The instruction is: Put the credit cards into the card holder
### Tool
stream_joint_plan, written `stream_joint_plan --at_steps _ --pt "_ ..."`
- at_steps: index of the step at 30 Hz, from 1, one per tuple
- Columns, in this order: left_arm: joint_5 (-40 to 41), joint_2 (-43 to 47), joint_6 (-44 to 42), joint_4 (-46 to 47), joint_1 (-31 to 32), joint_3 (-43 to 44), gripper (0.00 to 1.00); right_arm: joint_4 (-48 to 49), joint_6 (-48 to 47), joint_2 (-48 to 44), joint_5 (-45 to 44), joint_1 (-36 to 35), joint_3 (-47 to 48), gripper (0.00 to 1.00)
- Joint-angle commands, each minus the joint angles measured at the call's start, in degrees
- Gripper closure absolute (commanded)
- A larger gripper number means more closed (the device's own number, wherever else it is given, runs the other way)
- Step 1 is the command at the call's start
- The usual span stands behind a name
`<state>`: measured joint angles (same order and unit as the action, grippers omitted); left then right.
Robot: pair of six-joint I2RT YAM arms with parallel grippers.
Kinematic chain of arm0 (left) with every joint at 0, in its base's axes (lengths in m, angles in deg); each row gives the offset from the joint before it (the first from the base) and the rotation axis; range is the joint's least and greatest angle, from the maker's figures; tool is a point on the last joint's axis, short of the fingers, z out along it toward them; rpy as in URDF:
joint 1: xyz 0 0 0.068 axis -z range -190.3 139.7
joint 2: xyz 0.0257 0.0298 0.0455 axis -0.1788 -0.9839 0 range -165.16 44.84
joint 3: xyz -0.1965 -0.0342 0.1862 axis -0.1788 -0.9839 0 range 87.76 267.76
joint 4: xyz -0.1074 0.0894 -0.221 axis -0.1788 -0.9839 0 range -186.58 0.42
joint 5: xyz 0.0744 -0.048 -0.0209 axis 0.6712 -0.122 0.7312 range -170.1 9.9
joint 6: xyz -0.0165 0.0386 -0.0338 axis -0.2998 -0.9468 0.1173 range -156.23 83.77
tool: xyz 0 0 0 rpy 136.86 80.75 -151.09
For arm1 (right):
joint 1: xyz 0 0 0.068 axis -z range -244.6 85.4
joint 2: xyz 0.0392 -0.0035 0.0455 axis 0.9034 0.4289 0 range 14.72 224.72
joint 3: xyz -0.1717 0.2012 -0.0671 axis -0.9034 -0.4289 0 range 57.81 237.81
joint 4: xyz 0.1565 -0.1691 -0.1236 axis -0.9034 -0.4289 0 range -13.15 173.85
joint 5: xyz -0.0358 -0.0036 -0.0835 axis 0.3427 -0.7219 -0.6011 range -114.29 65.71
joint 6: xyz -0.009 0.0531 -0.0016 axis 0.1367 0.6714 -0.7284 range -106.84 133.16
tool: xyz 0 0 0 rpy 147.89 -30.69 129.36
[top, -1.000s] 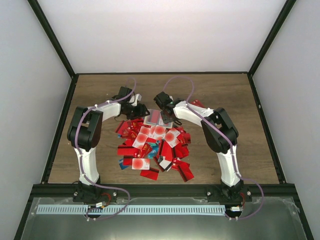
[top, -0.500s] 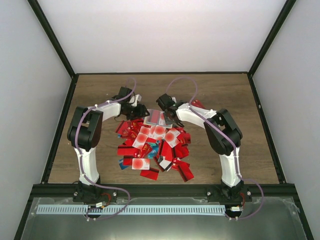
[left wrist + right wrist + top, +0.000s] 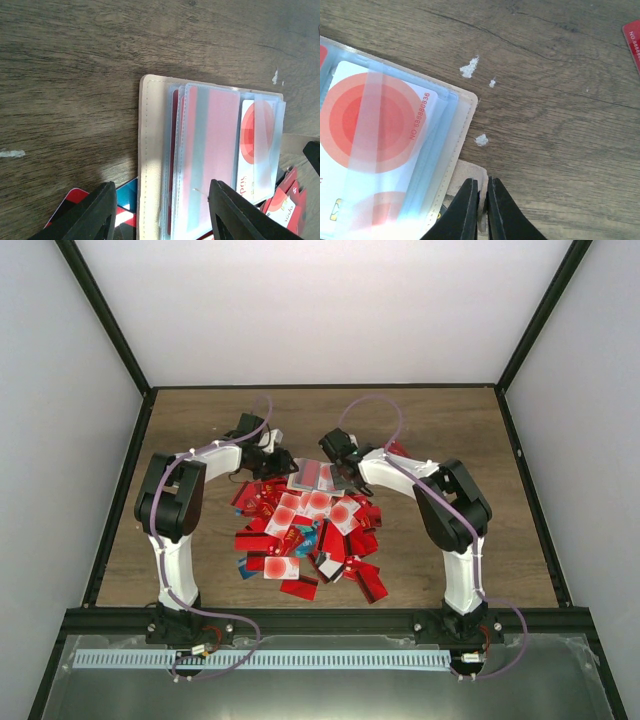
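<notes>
The left end effector (image 3: 162, 186) is released, its jaws spread above the near part of the card holder (image 3: 150, 150). The holder lies open on the wooden surface (image 3: 200, 420), at the far edge of the pile of credit cards (image 3: 310, 535), with cards in its clear sleeves. The right end effector (image 3: 483, 187) is clenched on the holder's beige corner flap.
</notes>
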<state>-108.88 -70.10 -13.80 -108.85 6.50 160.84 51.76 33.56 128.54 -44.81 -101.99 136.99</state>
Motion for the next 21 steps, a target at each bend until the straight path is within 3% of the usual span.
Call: stream_joint_plan --at_steps 1,21 --pt "-0.64 -1.53 -0.51 -0.6 -0.36 1.69 0.48 2.66 0.31 -1.66 1.84 1.0 -1.12 0.94" --pt "-6.85 -2.08 0.09 -0.18 0.16 2.69 0.48 6.94 -0.18 -1.38 7.54 2.62 -2.53 0.99"
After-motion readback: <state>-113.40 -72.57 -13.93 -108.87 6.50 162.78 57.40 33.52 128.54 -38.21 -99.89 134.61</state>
